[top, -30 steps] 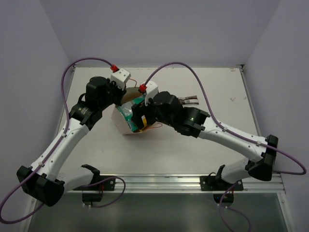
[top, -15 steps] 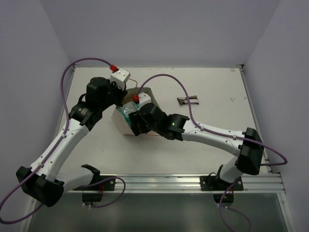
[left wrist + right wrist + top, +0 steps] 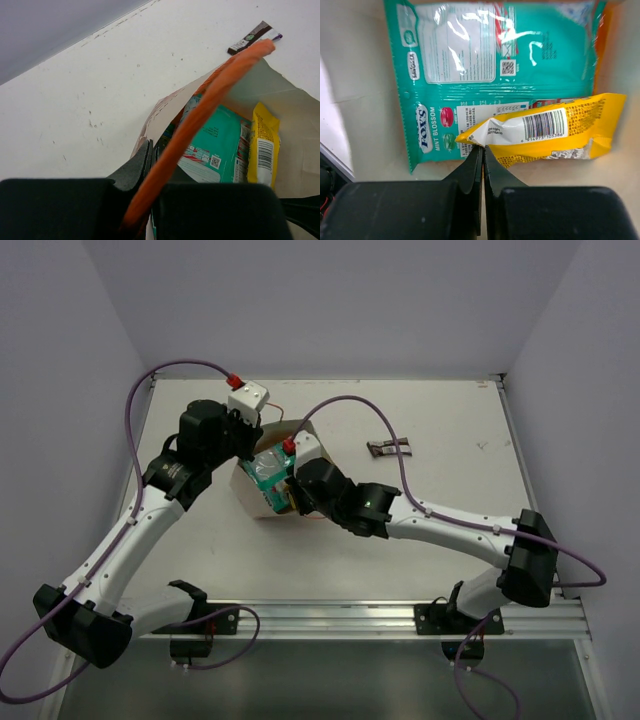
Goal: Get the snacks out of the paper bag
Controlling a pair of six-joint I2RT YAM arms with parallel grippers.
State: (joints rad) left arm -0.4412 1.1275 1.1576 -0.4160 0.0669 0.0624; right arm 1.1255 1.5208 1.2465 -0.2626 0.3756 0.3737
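**Spotter A:** On your left, your left gripper [image 3: 151, 150] is sitting at the rim of the upright cream-white paper bag [image 3: 256, 504]. Its jaws are pressing together there, with the thin orange string handle [image 3: 210, 100] running out from between them and arching over the mouth. I can't tell whether they are pinching the paper as well. Your left arm is filling the strip between the bag and the table's left edge.

**Spotter B:** The bag is standing left of centre on the white table [image 3: 450, 410], and its mouth is gaping wide. Inside, the flat glossy teal packet [image 3: 470, 70] is lying against the paper wall. The glossy yellow packet [image 3: 545, 132] is resting across the teal packet's lower edge, touching it.

**Spotter A:** Your right gripper [image 3: 482, 149] is reaching down into that mouth. Its jaws are closing fully on the crimped left end of the yellow packet, nipping just the corner. Cream paper is crowding in on both sides of your fingers, closest on the left.

**Spotter B:** Further right, white tabletop is showing between the bag and the small dark brown bar [image 3: 389, 448]. The bar is lying flat, well apart from the bag. Your purple cable [image 3: 372, 418] is looping over that stretch. More bare surface is running on from the bar to the table's right edge. Your right forearm is slanting low across the near-right part.
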